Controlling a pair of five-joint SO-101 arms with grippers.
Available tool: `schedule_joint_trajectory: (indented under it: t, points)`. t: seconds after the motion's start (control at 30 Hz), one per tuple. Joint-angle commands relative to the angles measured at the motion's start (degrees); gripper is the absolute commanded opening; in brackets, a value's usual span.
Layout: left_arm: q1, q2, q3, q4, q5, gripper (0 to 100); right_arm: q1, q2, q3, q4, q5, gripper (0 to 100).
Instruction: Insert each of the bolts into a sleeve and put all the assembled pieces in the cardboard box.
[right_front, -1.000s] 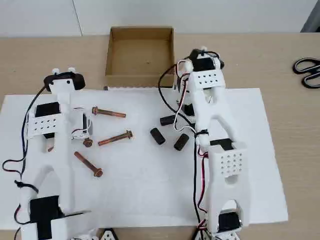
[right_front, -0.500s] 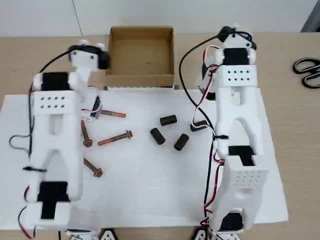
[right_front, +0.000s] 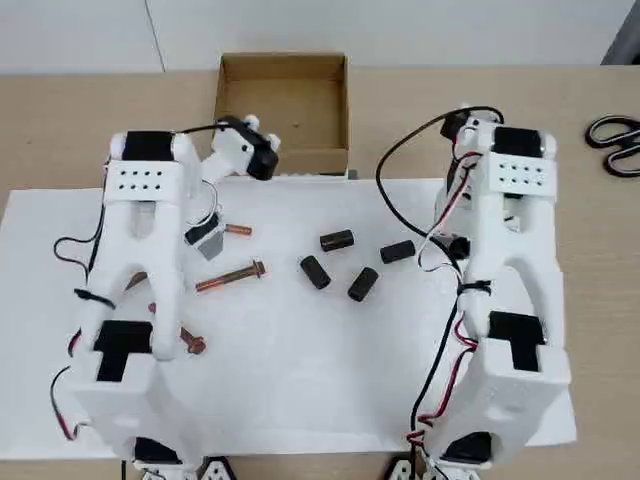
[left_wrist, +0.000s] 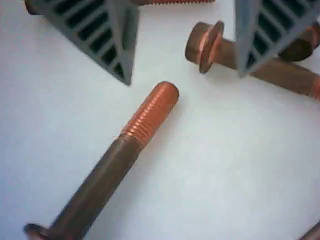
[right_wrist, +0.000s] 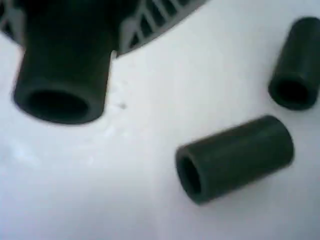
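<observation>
since no bolt sits in a sleeve yet, the left gripper (left_wrist: 185, 75) hangs with jaws apart over the threaded end of a bolt (left_wrist: 125, 155) on the white sheet (right_front: 300, 400), seemingly to pick it up; the right gripper (right_front: 448, 243) holds a sleeve (right_wrist: 60, 75) between its fingers; other sleeves (right_front: 337, 240) lie between the arms; the cardboard box (right_front: 282, 155) beyond holds no piece. against half a second earlier, the left gripper has moved a little to the right over the bolts; the right arm has shifted outward.

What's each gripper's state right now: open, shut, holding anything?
Left gripper: open, holding nothing, above a bolt.
Right gripper: shut on a sleeve, holding it.
</observation>
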Motion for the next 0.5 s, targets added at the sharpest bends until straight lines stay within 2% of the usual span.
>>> schedule_joint_trajectory:
  t: [0.0,0.47]
  points:
    - [0.6,1.3,-2.2,1.7,-4.0,14,1.0,-5.1,2.4,0.0,8.1,0.2]
    - [6.7,5.8,-2.2,-0.1,-5.1,14,0.7,-5.9,4.0,-0.1,9.1,0.3]
